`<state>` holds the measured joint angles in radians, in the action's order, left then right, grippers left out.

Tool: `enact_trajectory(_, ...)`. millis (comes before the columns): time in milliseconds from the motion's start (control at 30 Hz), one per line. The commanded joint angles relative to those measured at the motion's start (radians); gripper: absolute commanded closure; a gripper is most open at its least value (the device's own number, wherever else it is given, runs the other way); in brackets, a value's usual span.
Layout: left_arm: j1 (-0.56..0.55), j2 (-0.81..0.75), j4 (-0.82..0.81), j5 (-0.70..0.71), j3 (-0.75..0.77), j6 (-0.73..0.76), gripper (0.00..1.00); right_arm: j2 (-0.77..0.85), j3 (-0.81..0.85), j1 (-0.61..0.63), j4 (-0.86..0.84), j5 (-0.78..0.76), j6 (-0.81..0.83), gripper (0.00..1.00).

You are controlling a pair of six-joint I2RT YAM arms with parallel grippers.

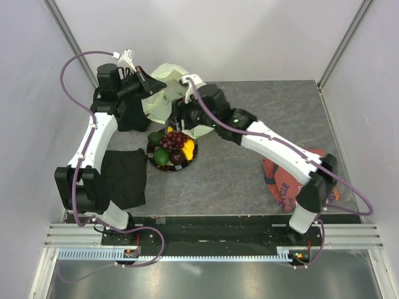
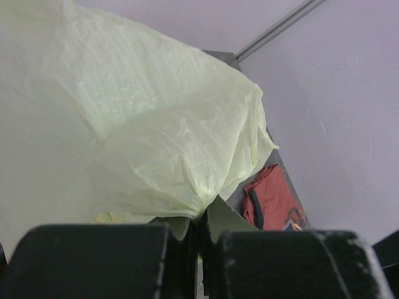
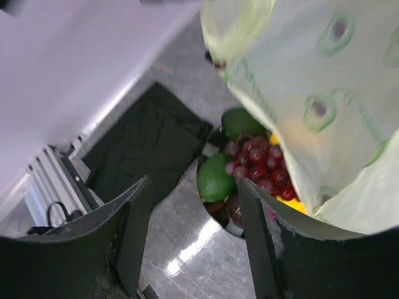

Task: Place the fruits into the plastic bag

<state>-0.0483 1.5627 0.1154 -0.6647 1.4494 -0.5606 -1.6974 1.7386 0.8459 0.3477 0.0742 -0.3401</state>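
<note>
The fruits point(image 1: 173, 149) are heaped on the dark plate point(image 1: 194, 156) toward the far left of the table, none of them in the bag yet. There's the purple grape bunch point(image 3: 259, 165) on top, a green avocado-like one point(image 3: 215, 177) at the rim, a second green one point(image 3: 240, 121) behind it, a bit of yellow lemon point(image 3: 290, 202), and a dark brown one point(image 3: 235, 208) tucked low. Right beside the plate on its far side, the plastic bag point(image 1: 161, 93) is held up off the table, pale green and crinkled. From the right wrist view its printed skin hangs close over the grapes. The left gripper point(image 2: 201, 218) is clamped tight on a gathered fold of the bag, fingers pressed together with the film bunched between them. The right gripper point(image 3: 194, 182) hovers over the plate's far edge next to the bag, jaws spread wide and gripping nothing — grey tabletop and the avocado show through the gap. A black cloth point(image 1: 124, 177) lies flat to the left of the plate, another black cloth point(image 1: 132, 115) sits under the left arm, and a red printed shirt point(image 1: 290, 180) is crumpled well off by the right arm's base.
</note>
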Motion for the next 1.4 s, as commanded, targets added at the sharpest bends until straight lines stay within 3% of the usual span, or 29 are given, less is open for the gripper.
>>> enact_trajectory(0,-0.002,0.036,-0.043,-0.016,0.08,0.002,0.98,-0.142,0.062,0.025,0.042,-0.016,-0.056,0.37)
enact_trajectory(200,-0.002,0.115,-0.077,-0.044,0.149,-0.035,0.99,-0.303,0.252,0.035,0.243,-0.1,-0.037,0.45)
enact_trajectory(433,-0.002,0.149,-0.092,-0.064,0.172,-0.062,0.99,-0.35,0.277,0.035,0.322,-0.186,-0.108,0.48)
enact_trajectory(1367,-0.002,0.135,-0.097,-0.072,0.137,-0.062,0.98,-0.447,0.283,-0.005,0.332,-0.106,-0.16,0.57)
